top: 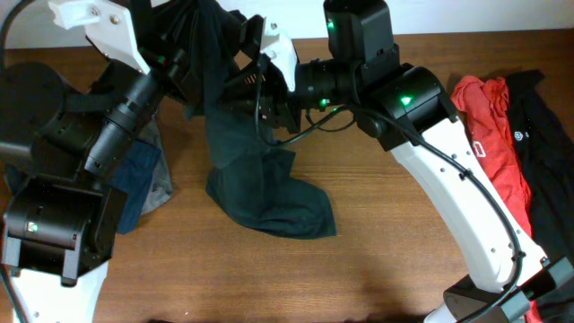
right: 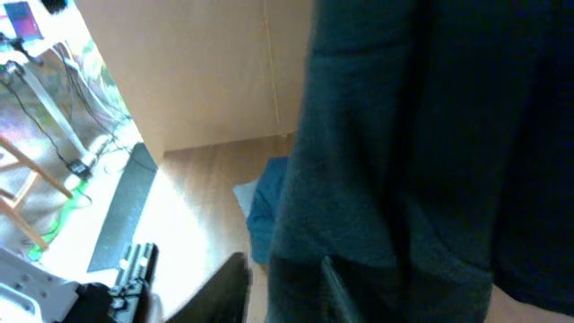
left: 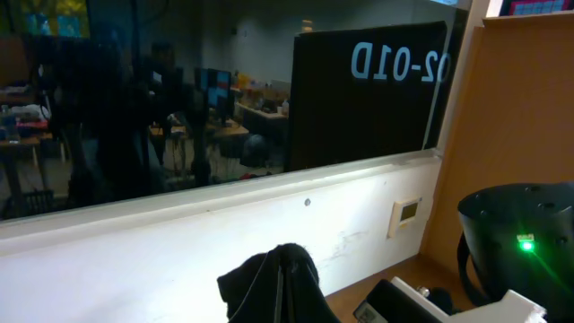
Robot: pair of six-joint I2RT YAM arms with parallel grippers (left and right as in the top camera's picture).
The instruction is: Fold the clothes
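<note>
Right gripper [top: 269, 82] has dark green shirt [top: 260, 197] directly ahead, partly open, whether closing we cannot tell; left gripper [top: 186, 58] pinches its top (long axis hangs downward).

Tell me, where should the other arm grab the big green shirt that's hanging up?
Probably the hanging side edge of the green shirt, up high, coming in sideways from the right, where the right tool sits. The cloth drops like a curtain from the left tool, while its bottom lies bunched on the table.
</note>
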